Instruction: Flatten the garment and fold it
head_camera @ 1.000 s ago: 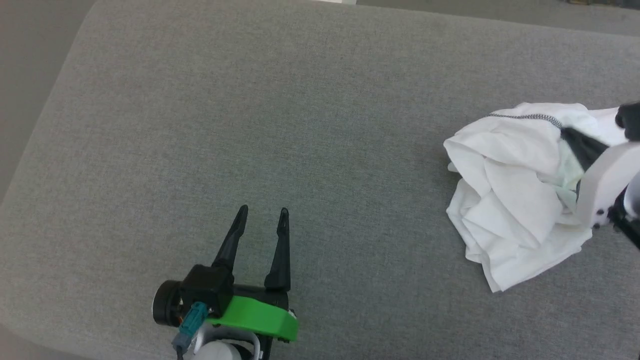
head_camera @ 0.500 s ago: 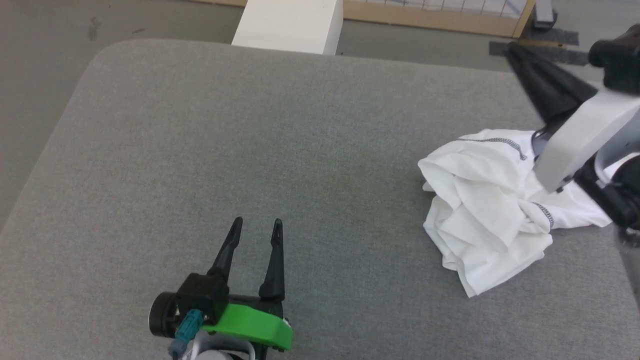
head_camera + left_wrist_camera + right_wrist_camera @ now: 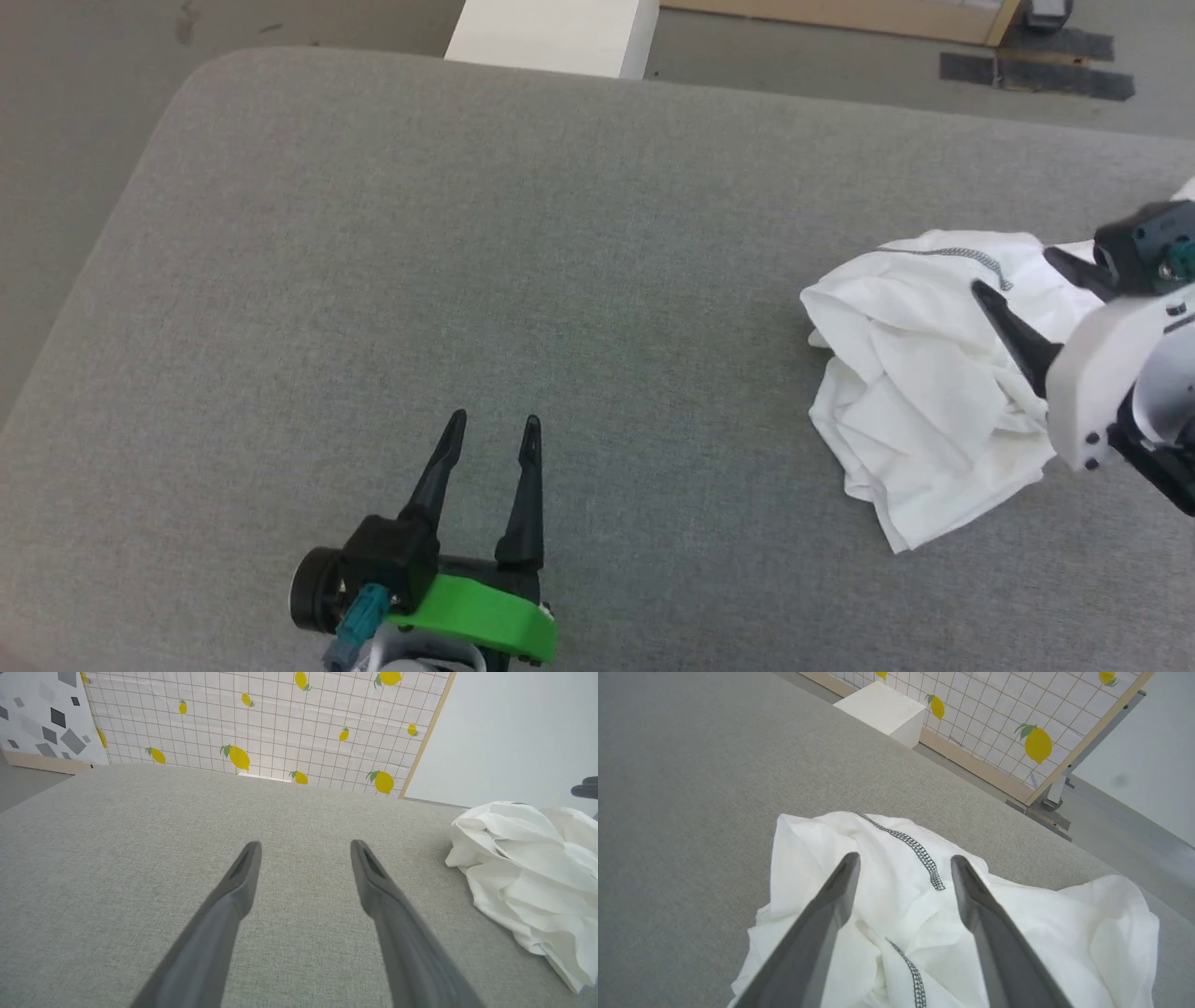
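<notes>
The garment (image 3: 915,392) is a white shirt with grey stitched seams, lying in a crumpled heap at the right of the grey padded surface (image 3: 523,271). My right gripper (image 3: 1013,271) hovers over the heap's right part, open, with nothing between its fingers. In the right wrist view the garment (image 3: 906,896) lies bunched under the spread fingers (image 3: 831,905) of the right gripper (image 3: 905,859). My left gripper (image 3: 492,423) rests open above the bare surface at the lower left, well apart from the cloth. The left wrist view has the left gripper (image 3: 306,845) open and the garment (image 3: 528,868) at the right.
A white box (image 3: 551,37) stands on the floor past the surface's far edge. A lemon-patterned grid panel (image 3: 1017,723) with a wooden frame stands behind it. Dark tape strips (image 3: 1036,75) mark the floor at the far right. The surface's rounded corner (image 3: 201,79) is at the far left.
My right gripper went from shut on the garment to open, letting the cloth settle in a heap, rose clear and came back down over it. The head camera has shifted. The left gripper stays put.
</notes>
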Available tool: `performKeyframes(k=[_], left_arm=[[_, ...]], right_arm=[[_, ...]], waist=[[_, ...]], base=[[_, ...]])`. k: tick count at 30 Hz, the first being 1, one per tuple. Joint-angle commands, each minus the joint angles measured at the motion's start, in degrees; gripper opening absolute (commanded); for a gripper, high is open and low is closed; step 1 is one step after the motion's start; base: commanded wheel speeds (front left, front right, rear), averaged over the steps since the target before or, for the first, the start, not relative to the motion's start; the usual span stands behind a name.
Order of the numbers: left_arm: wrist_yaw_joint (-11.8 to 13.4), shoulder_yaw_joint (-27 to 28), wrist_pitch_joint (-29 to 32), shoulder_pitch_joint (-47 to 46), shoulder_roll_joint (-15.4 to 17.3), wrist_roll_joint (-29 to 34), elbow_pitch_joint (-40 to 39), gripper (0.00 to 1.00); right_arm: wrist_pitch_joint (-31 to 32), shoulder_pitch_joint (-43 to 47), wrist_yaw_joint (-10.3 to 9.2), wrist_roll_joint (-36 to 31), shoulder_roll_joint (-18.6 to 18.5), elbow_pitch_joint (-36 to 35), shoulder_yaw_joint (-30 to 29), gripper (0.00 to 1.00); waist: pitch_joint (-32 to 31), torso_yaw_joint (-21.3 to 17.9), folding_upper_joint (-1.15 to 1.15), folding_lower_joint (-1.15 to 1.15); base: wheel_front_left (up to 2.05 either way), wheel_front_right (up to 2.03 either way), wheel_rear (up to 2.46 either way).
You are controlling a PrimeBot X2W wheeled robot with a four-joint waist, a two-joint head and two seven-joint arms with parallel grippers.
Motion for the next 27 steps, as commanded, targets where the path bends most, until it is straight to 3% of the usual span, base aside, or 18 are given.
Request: performKeyframes(k=[1,6,12,13,14,16,27], left_arm=[[0.2,-0.5,-0.2,-0.9,-0.3,-0.8,-0.1,1.0],[0.8,-1.8,-0.2,-2.2,-0.3,-1.2,0.0,1.0],[1.4,-2.7,-0.2,-3.4,-0.3,-1.5,-0.1,1.0],[1.5,-2.9,-0.2,-3.5,-0.3,-1.5,-0.1,1.0],[1.6,-3.0,-0.2,-3.6,-0.3,-1.6,-0.1,1.0],[1.9,-3.2,-0.2,-3.8,-0.3,-1.7,-0.1,1.0],[1.8,-1.1,-0.2,-2.2,-0.3,-1.5,0.8,1.0]], right_arm=[[0.0,0.8,-0.09,-0.5,-0.8,1.1,0.3,1.0],[-1.2,0.7,-0.09,-1.1,-4.7,4.9,4.1,1.0],[-2.5,-1.4,-0.09,-1.4,-6.6,7.7,8.1,1.0],[-2.6,-1.7,-0.09,-1.6,-6.9,8.2,8.7,0.89],[-2.8,-2.0,-0.09,-1.8,-7.0,8.7,9.1,0.47],[-3.5,-2.7,-0.09,-2.2,-6.7,9.6,8.9,0.0],[-9.3,-7.2,-0.09,-2.8,-3.1,5.5,3.8,0.0]], waist=[[1.8,1.3,0.0,0.0],[4.2,2.9,0.0,0.0],[6.1,4.3,0.0,0.0],[6.3,4.4,0.0,0.0],[6.4,4.6,0.0,0.0],[6.3,4.7,0.0,0.0],[0.4,2.2,0.0,0.0]], base=[[0.0,0.0,0.0],[0.0,0.0,0.0],[0.0,0.0,0.0],[0.0,0.0,0.0],[0.0,0.0,0.0],[0.0,0.0,0.0],[0.0,0.0,0.0]])
